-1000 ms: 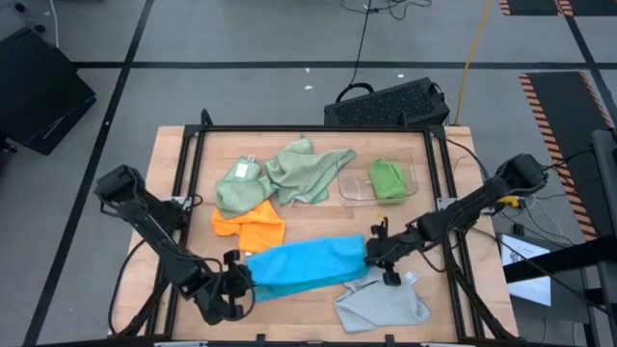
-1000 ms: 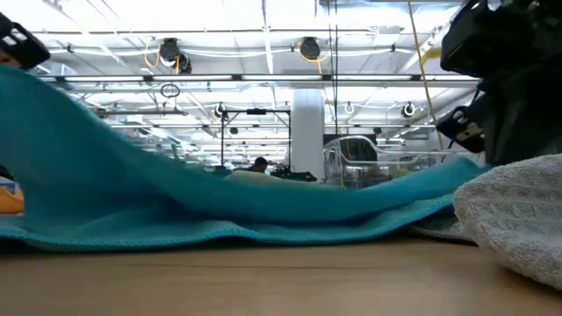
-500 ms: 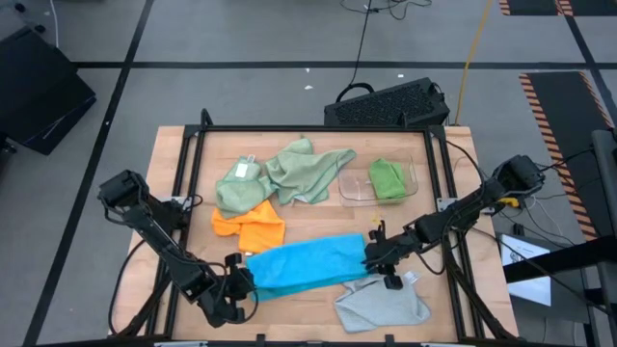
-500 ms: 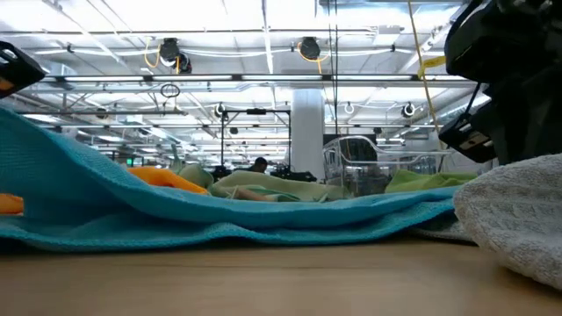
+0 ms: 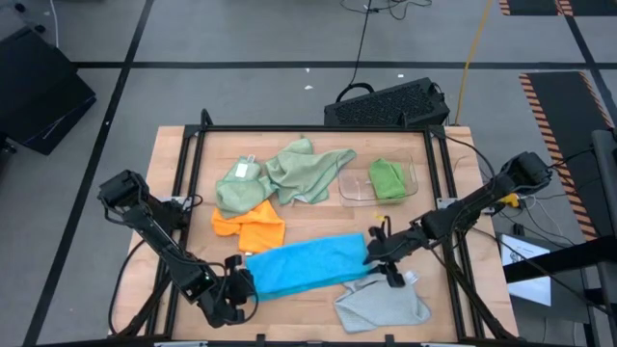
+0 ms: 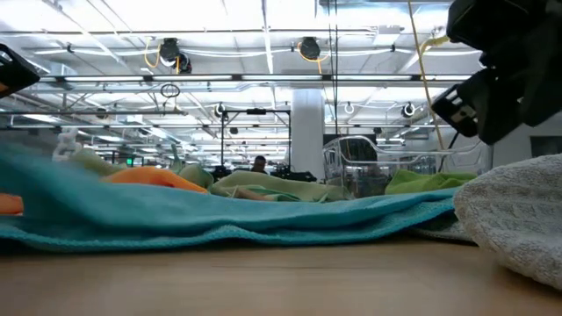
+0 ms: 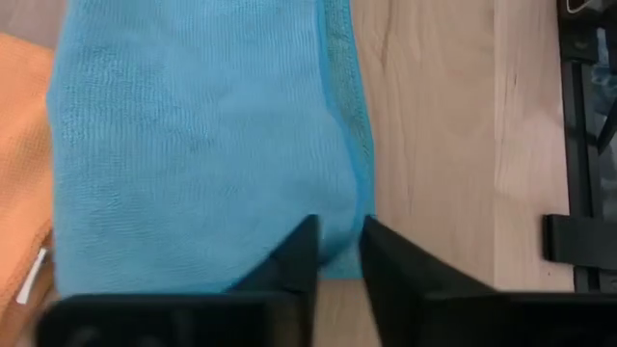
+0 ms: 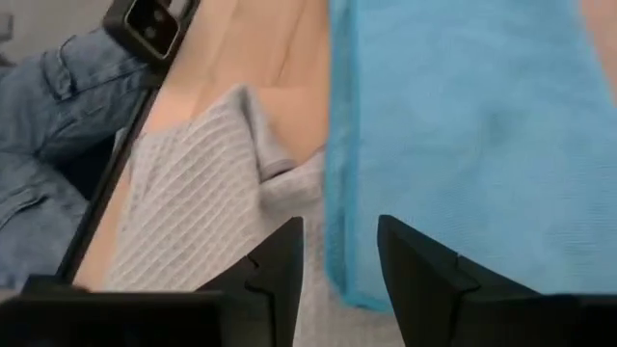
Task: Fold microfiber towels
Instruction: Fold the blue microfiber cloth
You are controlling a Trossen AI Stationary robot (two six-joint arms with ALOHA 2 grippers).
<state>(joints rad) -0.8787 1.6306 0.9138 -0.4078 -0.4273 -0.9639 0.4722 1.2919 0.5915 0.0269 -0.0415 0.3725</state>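
Settling flat is the blue towel (image 5: 307, 266): a second ago its ends were lifted off the wood, and now it lies as a long folded band on the table (image 5: 318, 146), so I judge this fold just laid down and released.

At the blue towel's left end, the left gripper (image 7: 335, 253) has its fingers parted by a narrow gap, and the towel's corner sits at that gap without being pinched. Just beyond the same end the orange towel (image 5: 251, 225) touches the blue towel's far edge. Farther from the blue towel lie the two sage towels (image 5: 281, 173), then the bright green towel (image 5: 388, 179) in the clear tray (image 5: 352, 189).

At the blue towel's right end, the right gripper (image 8: 339, 253) stands open, straddling the towel's edge where it overlaps the grey towel (image 5: 384, 306). Bare wood shows along the blue towel's near side by its left end; its right end is crowded by the grey towel.
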